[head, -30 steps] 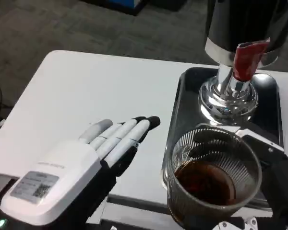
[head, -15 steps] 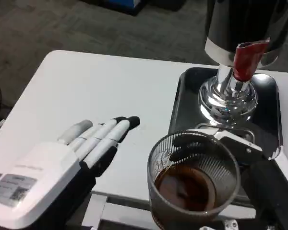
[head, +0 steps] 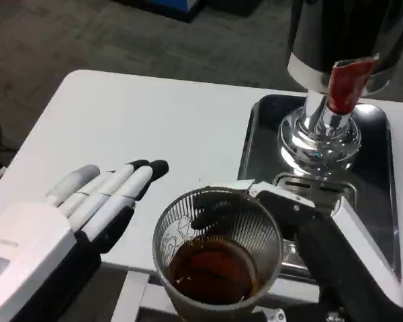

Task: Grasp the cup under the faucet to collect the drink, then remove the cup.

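Right hand (head: 302, 221) clamped on cup (head: 218, 258), upright, drink inside, at 7 o'clock from faucet (head: 346, 84). Left hand (head: 67, 215) flat, fingers apart, at cup's 9 o'clock.

light: even, bright | glare: chrome dispenser base (head: 319, 144) | blur: slight, near edges
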